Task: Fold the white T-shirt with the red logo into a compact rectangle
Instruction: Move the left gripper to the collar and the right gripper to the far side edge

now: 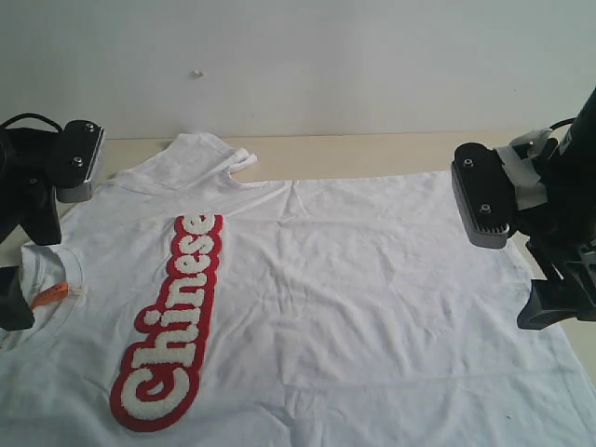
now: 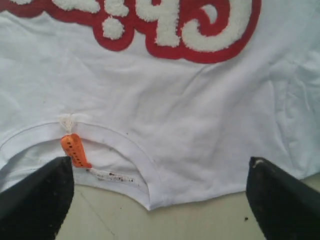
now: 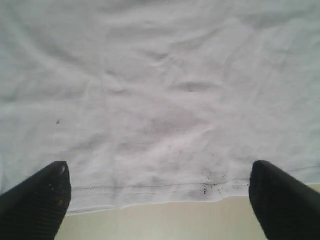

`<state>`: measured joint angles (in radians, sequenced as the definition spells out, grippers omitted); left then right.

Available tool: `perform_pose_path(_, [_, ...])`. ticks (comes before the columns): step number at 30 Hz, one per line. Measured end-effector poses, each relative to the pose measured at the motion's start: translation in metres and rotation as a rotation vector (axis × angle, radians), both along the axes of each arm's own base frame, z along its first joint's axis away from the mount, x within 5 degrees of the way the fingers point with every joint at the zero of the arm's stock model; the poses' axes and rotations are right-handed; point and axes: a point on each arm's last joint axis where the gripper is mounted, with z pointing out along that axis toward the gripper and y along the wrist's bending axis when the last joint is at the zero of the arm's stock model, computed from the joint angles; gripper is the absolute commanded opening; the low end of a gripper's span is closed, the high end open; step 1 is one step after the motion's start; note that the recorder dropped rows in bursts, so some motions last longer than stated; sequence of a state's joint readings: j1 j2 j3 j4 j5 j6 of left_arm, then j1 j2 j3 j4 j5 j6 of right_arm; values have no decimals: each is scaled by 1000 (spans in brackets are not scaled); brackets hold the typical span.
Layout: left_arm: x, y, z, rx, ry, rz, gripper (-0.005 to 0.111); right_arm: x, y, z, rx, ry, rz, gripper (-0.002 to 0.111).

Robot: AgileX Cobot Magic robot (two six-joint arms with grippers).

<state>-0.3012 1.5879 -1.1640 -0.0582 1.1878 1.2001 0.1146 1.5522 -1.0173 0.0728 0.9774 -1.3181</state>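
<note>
both sets of jaws are spread wide with nothing in them. the white t-shirt [image 1: 372, 279] lies flat and face up on the table [image 1: 391, 154], and its long axis runs straight from one gripper to the other: neck end at the left gripper [image 2: 159, 164], bottom end at the right gripper [image 3: 159, 166]. that's the relation your next move turns on. each arm owns the end nearest it, and each jaw line sits across the axis, parallel to the edge under it. at the left gripper, the collar [image 2: 125, 137] and the orange neck tag [image 2: 75, 150] sit between the tips, the tag closer to one finger, with the cloth running away ahead. the red logo [image 1: 172, 326] lies just beyond the collar, crossways to the shirt's axis and far nearer the left arm. at the right gripper, the hem [image 3: 150, 190] crosses between the tips, with bare table on the wrist side. my guess is an edge pinch at both ends. the exterior view gives you the full layout and the far sleeve [image 1: 200, 154], which looks rumpled, and fingertips show there too. the wrist views show the tip-to-edge lineup, but i can't tell height above the cloth from them.
</note>
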Motion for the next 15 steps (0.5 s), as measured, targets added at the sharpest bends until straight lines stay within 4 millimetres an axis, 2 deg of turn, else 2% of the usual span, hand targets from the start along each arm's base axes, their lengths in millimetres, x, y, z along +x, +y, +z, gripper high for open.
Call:
perform_pose_path(6, [2,-2,0,-19,-21,5,89,1,0,0,-2,-18,24,92])
perform_pose_path(9, [5,1,-1,13,-51,-64,89,3,0,-1,-11,-28,63,89])
perform_pose_path(12, [9,5,-4,73,-65,-188,86,8,-2,-11,-27,-9,84,85])
perform_pose_path(15, [17,16,-11,88,-69,-226,85,16,-7,-27,-38,16,87,85])
